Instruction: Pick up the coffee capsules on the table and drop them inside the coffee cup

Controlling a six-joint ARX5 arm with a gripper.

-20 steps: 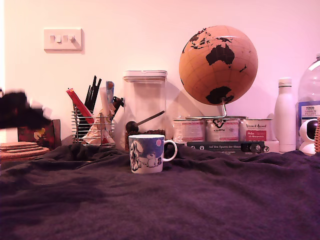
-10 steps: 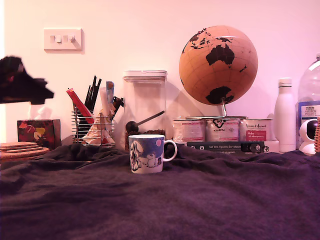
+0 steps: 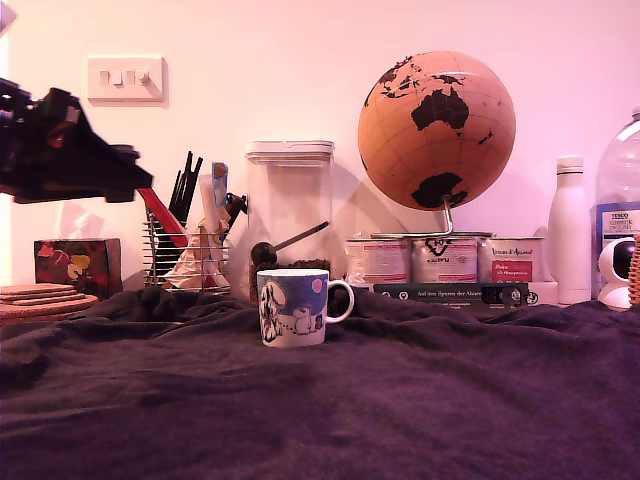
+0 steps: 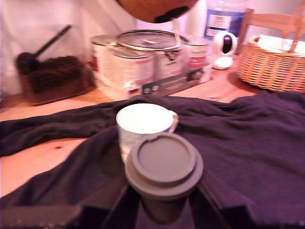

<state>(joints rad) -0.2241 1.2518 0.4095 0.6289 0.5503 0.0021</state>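
High at the exterior view's left, the hand (image 3: 135, 172) clamped on a dark coffee capsule (image 4: 163, 172), above the table (image 3: 400, 400).

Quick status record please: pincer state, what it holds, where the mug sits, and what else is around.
pincer: the black pincer is shut on the dark grey tapered plastic capsule, flat rimmed top facing the wrist camera
arm position: raised above the table at the exterior view's left, not yet over the mug
mug: white ceramic mug with blue cartoon print stands upright on the dark purple cloth, handle toward the exterior view's right
mug contents: cannot tell
other capsules on cloth: none visible
background: cork globe, clear plastic canister, round labelled tins
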